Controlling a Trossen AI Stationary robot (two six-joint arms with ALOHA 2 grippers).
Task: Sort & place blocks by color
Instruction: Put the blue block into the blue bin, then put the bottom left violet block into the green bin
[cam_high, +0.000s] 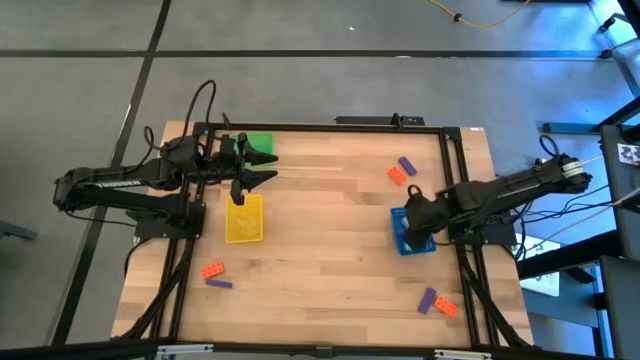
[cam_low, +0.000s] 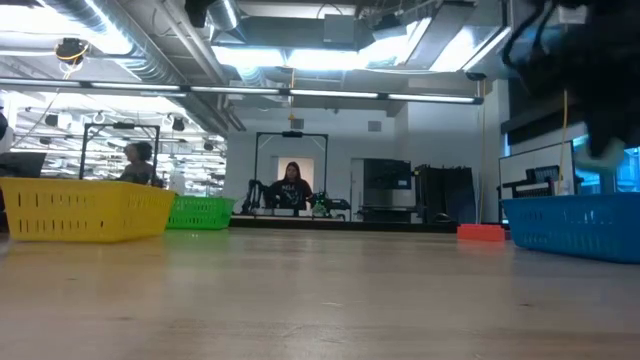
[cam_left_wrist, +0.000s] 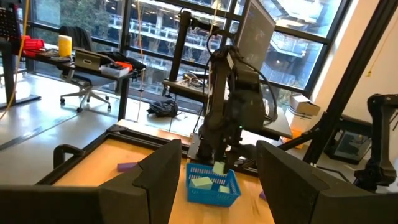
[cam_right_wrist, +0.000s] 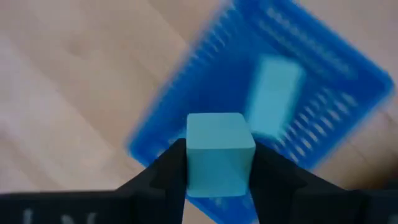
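Right gripper (cam_right_wrist: 219, 180): jaws clamped on a teal block (cam_right_wrist: 219, 152) above the blue tray (cam_right_wrist: 323, 81).
Left gripper (cam_left_wrist: 214, 186): jaws wide, above the yellow tray (cam_high: 244, 220).

text: none legible | labels: none | numbers: none

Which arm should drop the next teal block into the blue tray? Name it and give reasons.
The right arm. Its gripper already holds a teal block directly above the blue tray. The left gripper is open, empty, over by the yellow tray.
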